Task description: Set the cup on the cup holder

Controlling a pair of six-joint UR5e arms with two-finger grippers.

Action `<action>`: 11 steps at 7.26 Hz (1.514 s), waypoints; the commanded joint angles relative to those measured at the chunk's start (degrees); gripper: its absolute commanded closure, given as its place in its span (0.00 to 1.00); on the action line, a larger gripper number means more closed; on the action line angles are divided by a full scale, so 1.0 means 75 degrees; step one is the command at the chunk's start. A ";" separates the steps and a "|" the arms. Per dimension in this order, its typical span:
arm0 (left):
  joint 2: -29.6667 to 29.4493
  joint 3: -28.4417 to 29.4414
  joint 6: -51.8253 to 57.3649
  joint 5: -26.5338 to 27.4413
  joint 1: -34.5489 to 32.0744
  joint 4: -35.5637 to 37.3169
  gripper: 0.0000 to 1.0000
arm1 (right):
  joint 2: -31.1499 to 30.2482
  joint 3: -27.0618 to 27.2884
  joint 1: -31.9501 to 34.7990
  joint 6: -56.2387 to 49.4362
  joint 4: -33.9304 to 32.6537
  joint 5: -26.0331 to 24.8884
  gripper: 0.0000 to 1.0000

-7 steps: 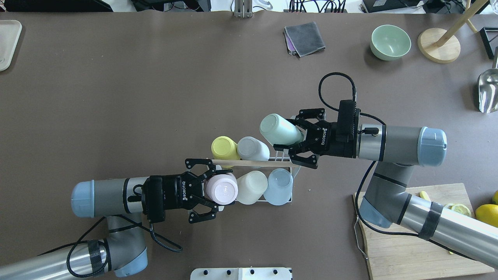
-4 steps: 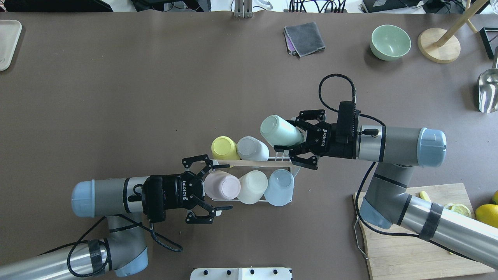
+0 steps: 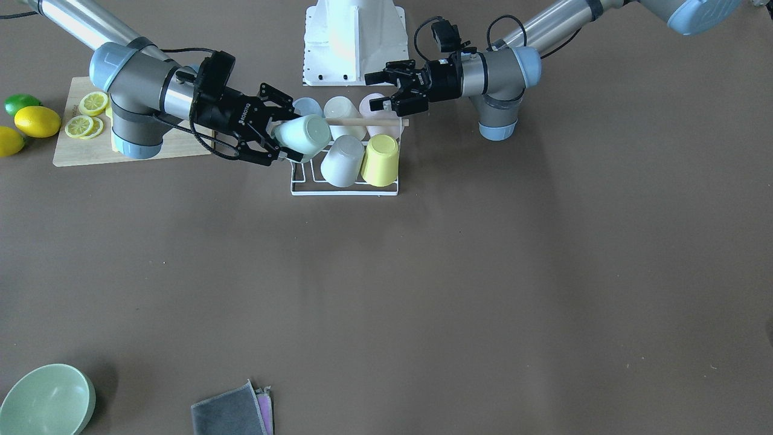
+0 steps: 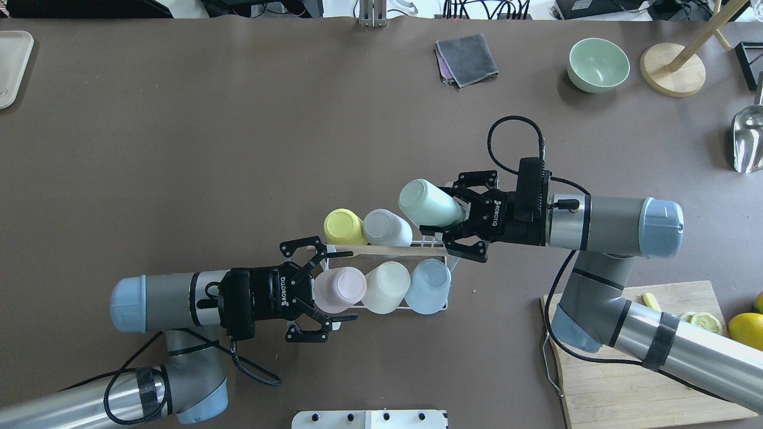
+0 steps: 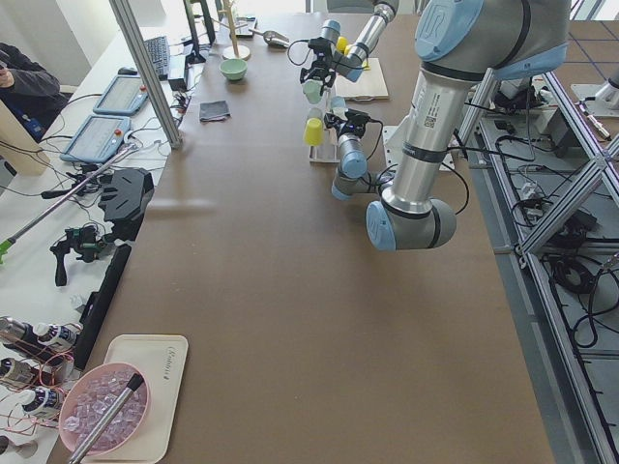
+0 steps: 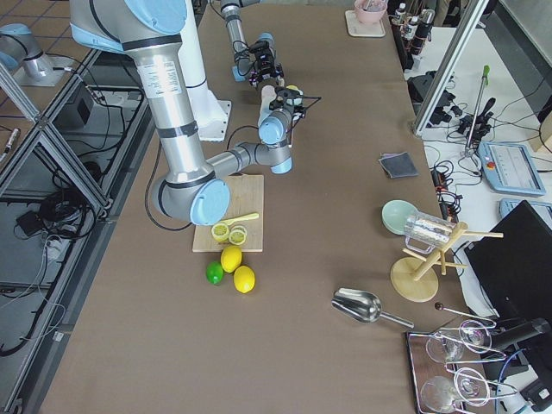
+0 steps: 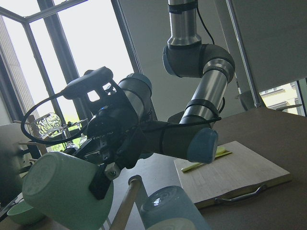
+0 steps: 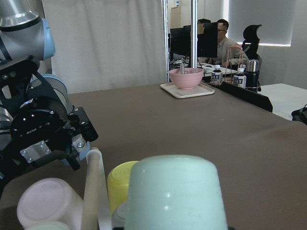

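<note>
The cup holder [image 4: 444,305], a white wire rack with a wooden rod [image 4: 387,251] on top, stands mid-table. Yellow [image 4: 343,226], grey [image 4: 386,227], cream [image 4: 386,286], light blue [image 4: 428,286] and pink [image 4: 340,288] cups hang on its prongs. My left gripper [image 4: 354,286] is open, with the pink cup between its spread fingers. My right gripper [image 4: 444,208] is shut on a mint green cup [image 4: 429,202], tilted above the rack's bare prongs [image 4: 430,241] at the far right corner. In the front-facing view the mint cup [image 3: 302,136] hangs over the rack's left end.
A cutting board [image 4: 632,369] with lemon slices and lemons [image 4: 745,328] lies at the near right. A green bowl [image 4: 598,64], a grey cloth [image 4: 467,58], a wooden stand [image 4: 672,68] and a metal scoop [image 4: 746,140] sit along the far side. A tray [image 4: 12,65] is far left.
My left gripper has opened and let go of the pink cup, which now rests on the rack. My right gripper with the mint cup has barely shifted.
</note>
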 commanded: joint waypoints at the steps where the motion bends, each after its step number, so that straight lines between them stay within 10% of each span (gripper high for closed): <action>1: 0.0000 -0.0195 -0.0014 -0.0011 -0.0023 0.0091 0.02 | -0.0004 0.0018 0.0009 0.0022 0.0018 -0.0002 0.00; 6: 0.0386 -0.2582 0.0021 -0.0046 -0.0666 0.4183 0.02 | -0.0051 0.0100 0.0312 0.0080 -0.0052 0.0405 0.00; 11: 0.0644 -0.4284 0.0091 -0.0070 -0.1615 0.9960 0.02 | -0.0683 0.0673 0.3112 0.0421 -0.3384 0.4622 0.00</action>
